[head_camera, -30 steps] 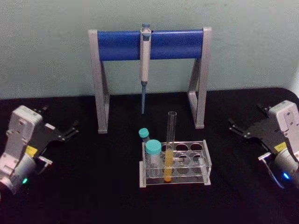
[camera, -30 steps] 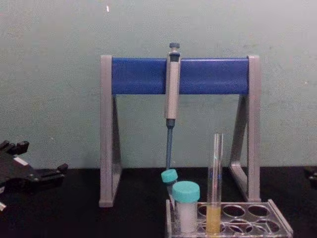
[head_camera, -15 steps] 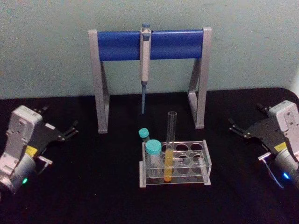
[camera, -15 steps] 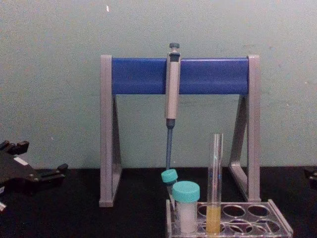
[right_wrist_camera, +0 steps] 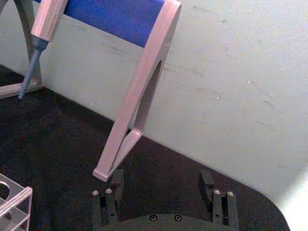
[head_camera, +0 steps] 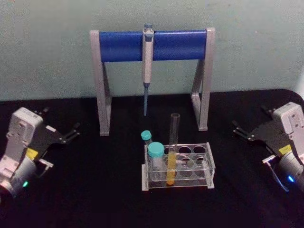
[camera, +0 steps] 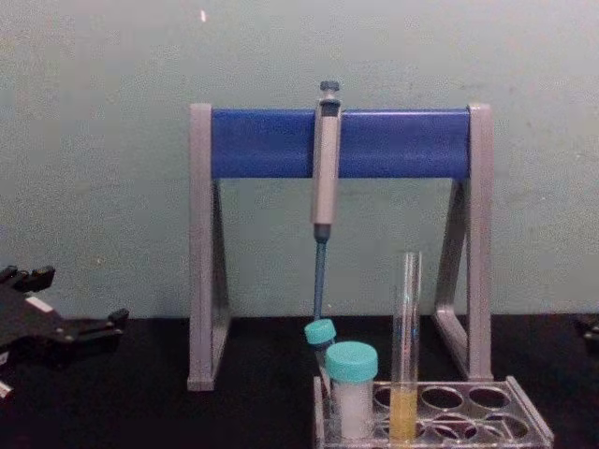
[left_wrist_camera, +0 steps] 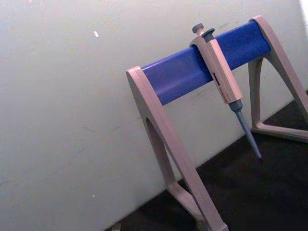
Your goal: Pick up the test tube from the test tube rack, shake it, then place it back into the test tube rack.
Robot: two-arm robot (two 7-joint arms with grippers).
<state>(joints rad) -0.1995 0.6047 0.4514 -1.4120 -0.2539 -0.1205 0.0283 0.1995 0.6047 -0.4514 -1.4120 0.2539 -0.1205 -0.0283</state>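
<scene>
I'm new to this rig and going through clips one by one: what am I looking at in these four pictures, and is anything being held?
This is a two-armed robot at a black table. One picture looks down from its head, one looks across from its chest, and one comes from each wrist. Its left hand and right hand rest open at the table's sides, holding nothing. In the middle, a clear rack holds a tall test tube with yellow liquid, with two teal-capped vials at its left end. Behind it, a pipette hangs on a blue-barred stand.
</scene>
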